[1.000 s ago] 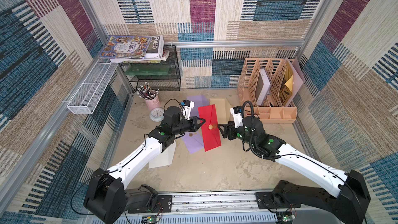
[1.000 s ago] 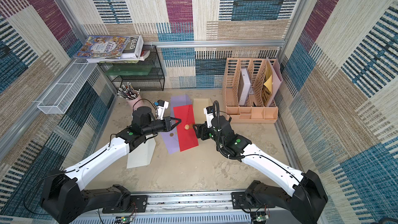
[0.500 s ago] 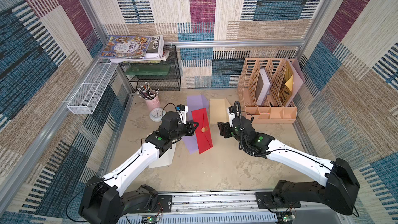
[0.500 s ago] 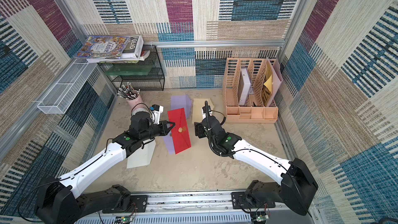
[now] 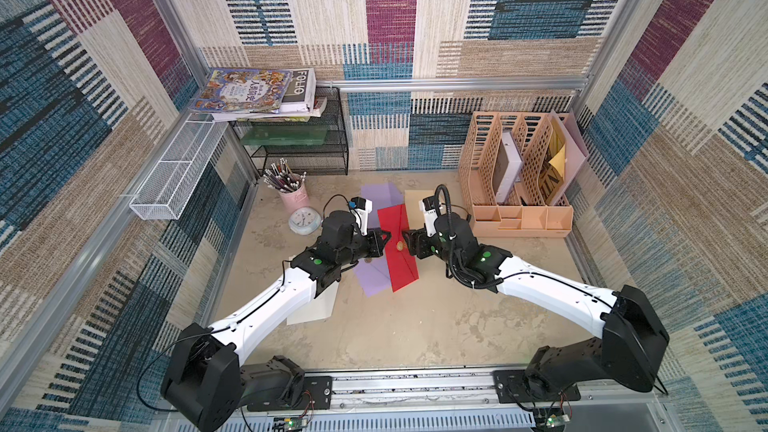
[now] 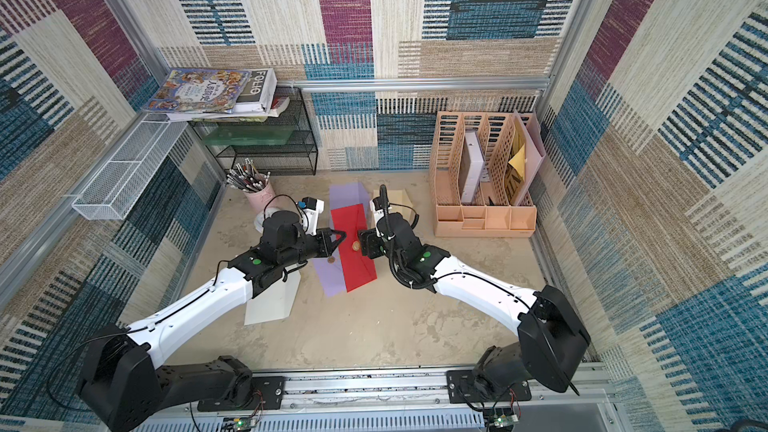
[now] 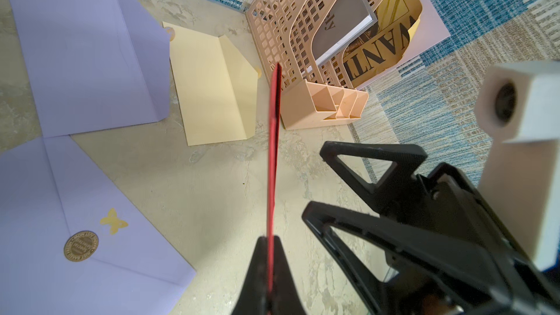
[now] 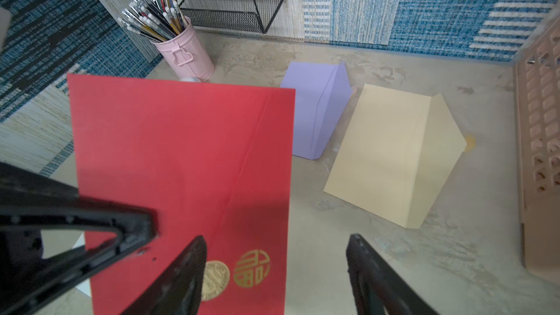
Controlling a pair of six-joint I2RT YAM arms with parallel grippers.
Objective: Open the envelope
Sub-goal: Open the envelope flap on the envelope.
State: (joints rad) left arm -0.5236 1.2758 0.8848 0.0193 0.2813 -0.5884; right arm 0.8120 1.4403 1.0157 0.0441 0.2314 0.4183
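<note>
Pinching the red envelope [image 5: 402, 270] are left fingers [image 7: 255, 271]; a book [image 5: 297, 87] reads FOLIO.

Red envelope [image 8: 181, 162] in the left claw [image 7: 269, 245] is smooth matt paper with a shiny gold foil seal [image 8: 215, 280], right claw [image 8: 276, 237] fingers [image 8: 181, 277] matt black plastic, tabletop [image 8: 469, 253] under both rough mottled stone-look, pencil pot [image 8: 188, 53] beyond them satin pink painted metal.
</note>
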